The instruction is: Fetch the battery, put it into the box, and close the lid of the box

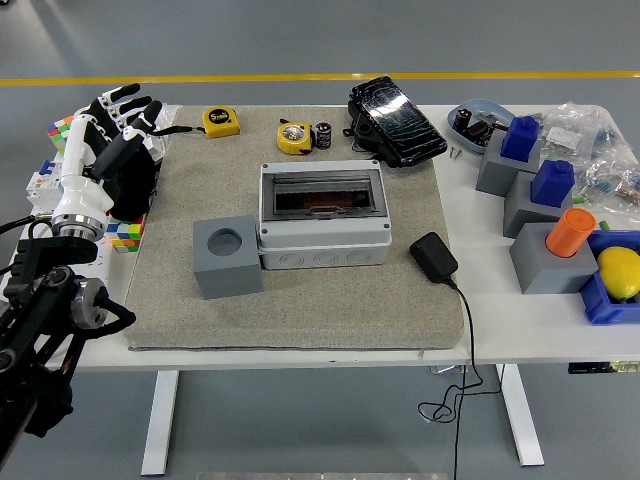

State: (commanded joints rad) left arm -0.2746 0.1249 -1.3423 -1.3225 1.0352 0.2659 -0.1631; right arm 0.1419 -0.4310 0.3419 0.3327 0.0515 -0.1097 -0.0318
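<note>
Head view: left hand (122,125) hovers released, fingers spread, over the counter's (520,330) far left corner; grey box (322,215) sits mid-counter, lid closed.

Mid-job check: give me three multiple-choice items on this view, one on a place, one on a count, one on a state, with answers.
1. Where is the grey cube?
A. left of the box
B. behind it
C. inside it

2. How many yellow tape measures lie on the table's far side?
A. one
B. two
C. four

3. The left hand is:
A. gripping the box
B. open, holding nothing
C. holding the charger

Answers: 1 A, the cube touches the box's left front corner. 2 B, two show. 3 B, fingers are spread at the left edge.
</note>
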